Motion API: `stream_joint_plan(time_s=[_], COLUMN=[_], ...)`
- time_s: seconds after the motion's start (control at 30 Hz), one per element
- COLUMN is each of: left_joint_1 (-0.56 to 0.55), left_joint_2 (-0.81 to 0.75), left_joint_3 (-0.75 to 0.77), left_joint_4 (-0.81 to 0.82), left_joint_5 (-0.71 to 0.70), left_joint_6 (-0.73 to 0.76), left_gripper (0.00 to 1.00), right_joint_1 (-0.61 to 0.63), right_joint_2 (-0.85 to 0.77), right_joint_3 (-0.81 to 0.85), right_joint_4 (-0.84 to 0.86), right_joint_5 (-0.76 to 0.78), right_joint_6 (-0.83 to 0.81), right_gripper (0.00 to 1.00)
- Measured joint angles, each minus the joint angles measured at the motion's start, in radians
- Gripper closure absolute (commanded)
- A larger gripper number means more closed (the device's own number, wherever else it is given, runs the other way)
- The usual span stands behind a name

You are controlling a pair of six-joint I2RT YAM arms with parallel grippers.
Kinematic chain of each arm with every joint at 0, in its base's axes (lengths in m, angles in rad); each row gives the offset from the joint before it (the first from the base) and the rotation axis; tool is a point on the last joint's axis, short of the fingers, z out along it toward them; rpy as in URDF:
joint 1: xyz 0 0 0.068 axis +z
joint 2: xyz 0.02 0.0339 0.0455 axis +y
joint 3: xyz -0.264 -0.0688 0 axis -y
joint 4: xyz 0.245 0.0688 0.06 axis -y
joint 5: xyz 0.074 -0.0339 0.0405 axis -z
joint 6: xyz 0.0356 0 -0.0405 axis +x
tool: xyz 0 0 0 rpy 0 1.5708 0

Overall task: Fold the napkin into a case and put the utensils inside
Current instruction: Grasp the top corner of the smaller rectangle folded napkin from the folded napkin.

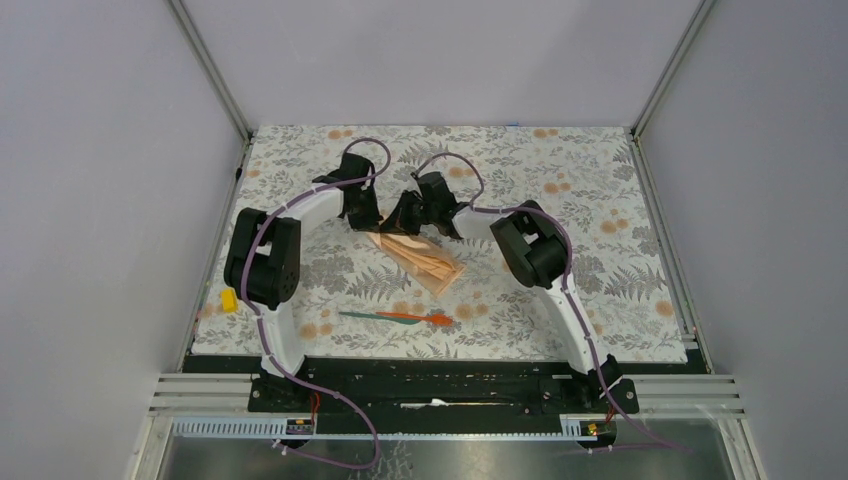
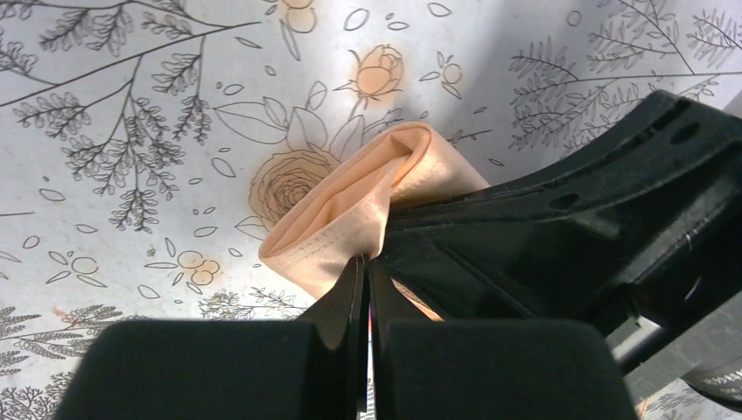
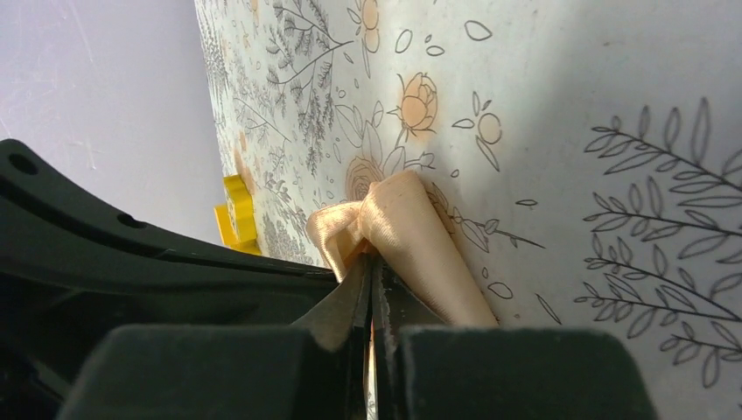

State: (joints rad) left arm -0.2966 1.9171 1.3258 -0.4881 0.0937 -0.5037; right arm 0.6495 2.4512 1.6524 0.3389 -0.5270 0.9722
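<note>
The peach-orange napkin [image 1: 422, 260] lies folded into a narrow strip at the table's middle, running from the grippers toward the near right. My left gripper [image 1: 368, 222] is shut on its far end; the left wrist view shows the cloth [image 2: 350, 214] bunched at the closed tips [image 2: 366, 260]. My right gripper [image 1: 405, 222] is shut on the same end beside it; the right wrist view shows the cloth [image 3: 411, 227] pinched at its tips [image 3: 374, 262]. The two utensils, one teal-green [image 1: 368, 315] and one orange-red [image 1: 420, 319], lie side by side, partly overlapping, nearer the front.
A small yellow block [image 1: 229, 300] sits at the left edge of the grey floral tablecloth [image 1: 600, 200]; it also shows in the right wrist view [image 3: 236, 210]. The two grippers are close together, almost touching. Grey walls enclose the table.
</note>
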Motion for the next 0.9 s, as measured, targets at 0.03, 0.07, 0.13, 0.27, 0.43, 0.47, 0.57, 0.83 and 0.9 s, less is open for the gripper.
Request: stream_joint_plan(time_s=[0.03, 0.07, 0.13, 0.27, 0.43, 0.47, 0.57, 0.83, 0.9], left_joint_1=[0.005, 0.008, 0.01, 0.008, 0.006, 0.006, 0.008, 0.066, 0.081], left_joint_2=[0.0, 0.0, 0.0, 0.0, -0.049, -0.073, -0.157, -0.236, -0.24], left_joint_3=[0.001, 0.001, 0.002, 0.002, -0.016, -0.026, -0.047, -0.143, -0.207], left_joint_4=[-0.001, -0.004, -0.007, -0.007, -0.003, -0.003, -0.004, 0.056, 0.078], left_joint_5=[-0.002, -0.005, -0.008, -0.009, -0.011, -0.011, -0.01, 0.048, 0.069], left_joint_6=[-0.007, -0.014, -0.025, -0.032, -0.045, -0.045, -0.047, -0.08, -0.101], left_gripper=[1.0, 1.0, 0.98, 0.71, 0.53, 0.52, 0.44, 0.31, 0.28], right_joint_1=[0.003, 0.005, 0.005, 0.003, -0.003, -0.003, -0.004, -0.01, -0.021], right_joint_2=[0.0, -0.001, -0.005, -0.034, -0.12, -0.137, -0.222, -0.431, -0.458], right_joint_3=[0.0, -0.001, -0.011, -0.036, -0.063, -0.063, -0.075, -0.082, -0.09], right_joint_4=[-0.002, 0.0, 0.01, -0.018, -0.142, -0.161, -0.238, -0.518, -0.569], right_joint_5=[0.011, 0.015, 0.019, 0.01, 0.002, 0.001, -0.003, 0.095, 0.129], right_joint_6=[-0.003, -0.006, -0.009, -0.029, -0.105, -0.121, -0.201, -0.577, -0.644], right_gripper=[1.0, 1.0, 1.0, 0.98, 0.86, 0.8, 0.67, 0.43, 0.39])
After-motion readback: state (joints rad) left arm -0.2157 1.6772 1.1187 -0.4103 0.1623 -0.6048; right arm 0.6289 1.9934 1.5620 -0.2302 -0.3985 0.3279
